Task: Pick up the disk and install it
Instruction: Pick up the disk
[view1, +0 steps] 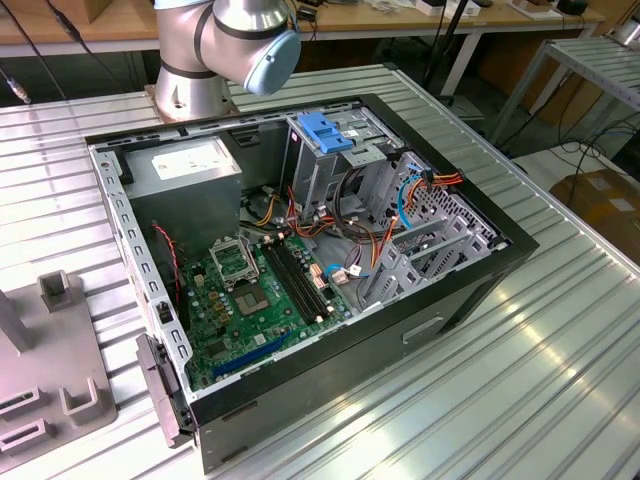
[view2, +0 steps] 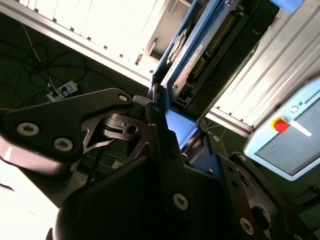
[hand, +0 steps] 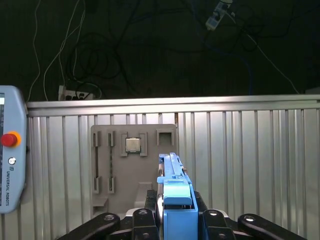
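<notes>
In the first wrist view, the gripper (hand: 177, 222) is clamped on the disk's (hand: 176, 192) blue carrier. The disk is edge-on, with its long axis pointing straight away from the gripper. Beyond it, on the ribbed metal table (hand: 250, 160), lies a grey fixture (hand: 107, 165) carrying a processor chip (hand: 132, 145).

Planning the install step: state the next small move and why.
Likely carry the disk toward the drive cage in the case: the end effector is shut on the disk, and the first wrist view shows the grey fixture beyond it, not the case.
</notes>
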